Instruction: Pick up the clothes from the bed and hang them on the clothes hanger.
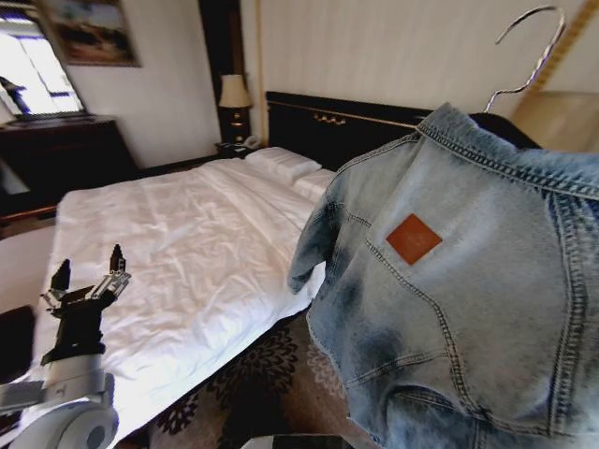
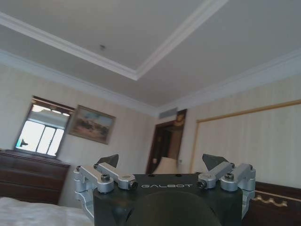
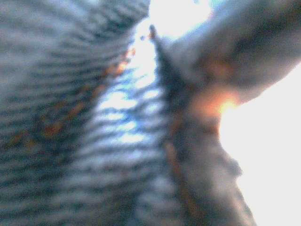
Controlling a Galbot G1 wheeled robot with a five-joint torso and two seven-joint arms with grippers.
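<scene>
Denim jacket (image 1: 468, 281) hangs on hanger (image 1: 529, 51) at 3 o'clock; left gripper (image 1: 89, 281) at 8, fingers spread, empty; right gripper's fingers: closed on something at the collar. Keep hanger level, shoulders seated

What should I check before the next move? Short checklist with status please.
1. Denim jacket off the bed: ok, it hangs in the air beside it.
2. Jacket on the clothes hanger: ok, hook rises above the collar.
3. Right gripper's hold: ok, closed on something at the jacket's collar.
4. Left gripper free: ok, open, empty, raised over the bed's near corner.
5. Rail for the hook: cannot tell.
</scene>
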